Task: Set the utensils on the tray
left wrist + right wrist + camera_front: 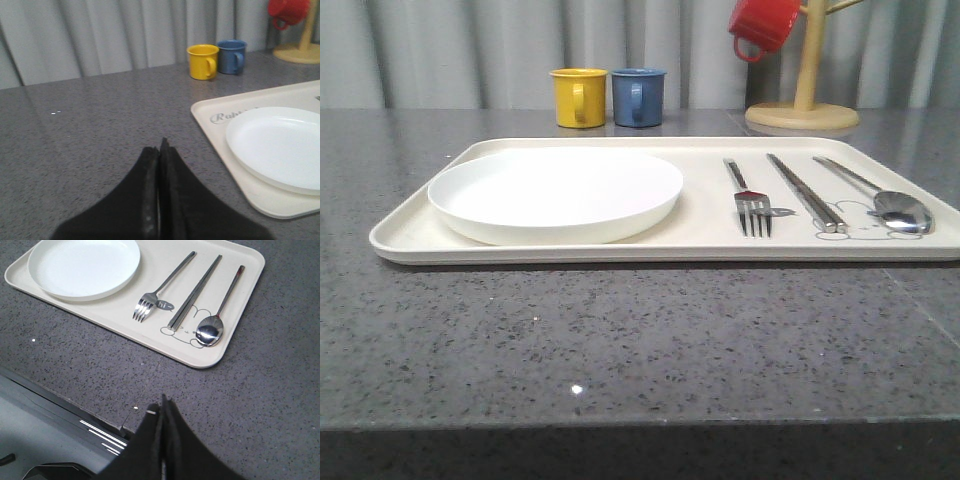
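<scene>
Left wrist view: left hand (160, 150) clenched, empty, above counter | right hand (163, 407) clenched, empty, beside tray (150, 335)

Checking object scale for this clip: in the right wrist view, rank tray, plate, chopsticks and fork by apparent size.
Largest to smallest:
1. tray
2. plate
3. chopsticks
4. fork
Chopsticks and fork look close in length; the chopsticks run only a little longer, so that order is tentative.
</scene>
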Action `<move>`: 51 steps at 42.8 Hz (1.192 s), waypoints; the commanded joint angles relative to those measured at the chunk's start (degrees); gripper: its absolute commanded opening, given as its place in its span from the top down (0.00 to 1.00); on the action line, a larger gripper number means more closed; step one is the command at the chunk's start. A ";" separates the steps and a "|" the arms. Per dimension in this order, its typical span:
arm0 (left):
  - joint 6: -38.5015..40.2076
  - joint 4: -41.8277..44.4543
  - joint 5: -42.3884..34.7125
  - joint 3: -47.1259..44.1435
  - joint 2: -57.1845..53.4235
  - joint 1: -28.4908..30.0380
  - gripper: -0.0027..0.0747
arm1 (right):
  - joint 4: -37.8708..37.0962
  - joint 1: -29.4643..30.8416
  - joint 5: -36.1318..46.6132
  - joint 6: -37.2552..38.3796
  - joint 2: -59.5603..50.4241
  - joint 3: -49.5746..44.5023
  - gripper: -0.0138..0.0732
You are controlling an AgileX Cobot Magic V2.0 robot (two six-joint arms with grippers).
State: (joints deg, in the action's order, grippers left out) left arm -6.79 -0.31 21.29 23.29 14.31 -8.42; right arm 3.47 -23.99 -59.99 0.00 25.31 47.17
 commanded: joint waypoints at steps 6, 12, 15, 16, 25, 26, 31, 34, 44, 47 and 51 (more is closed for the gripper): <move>0.48 -0.52 -12.92 -11.87 -10.84 6.97 0.99 | -0.54 -0.09 3.49 -0.79 0.41 1.17 0.92; 0.48 -0.97 -17.83 -18.47 -15.31 9.34 0.99 | -0.54 -0.09 3.49 -0.79 0.41 1.17 0.92; 0.48 -0.97 -20.54 -20.65 -15.96 9.40 0.99 | -0.54 -0.09 3.49 -0.79 0.41 1.17 0.92; 0.48 -0.97 -21.29 -21.39 -15.85 9.40 0.99 | -0.54 -0.09 3.49 -0.79 0.41 1.17 0.92; 0.48 -0.97 -24.65 -23.74 -15.85 8.75 0.99 | -0.54 -0.09 3.41 -0.79 0.41 1.17 0.92; 0.48 -0.97 -24.65 -23.74 -15.85 8.75 0.99 | -0.54 -0.09 3.41 -0.79 0.41 1.17 0.92; 0.48 -0.97 -24.65 -23.74 -15.85 8.75 0.99 | -0.54 -0.09 3.41 -0.79 0.41 1.17 0.92; 0.48 -0.97 -24.65 -23.74 -15.85 8.75 0.99 | -0.54 -0.09 3.41 -0.79 0.41 1.17 0.92; 0.48 -0.97 -24.65 -23.74 -15.85 8.08 0.99 | -0.54 -0.09 3.41 -0.79 0.41 1.17 0.92; 0.48 -0.97 -24.65 -23.74 -15.85 7.85 0.99 | -0.54 -0.09 3.41 -0.79 0.41 1.17 0.92; 0.48 -0.97 -24.65 -23.74 -15.85 7.85 0.99 | -0.54 -0.09 3.41 -0.79 0.41 1.17 0.92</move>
State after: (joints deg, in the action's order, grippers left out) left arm -6.79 -0.75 1.31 -0.23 -0.23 -0.18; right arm 3.38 -23.99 -59.99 0.00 25.31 47.08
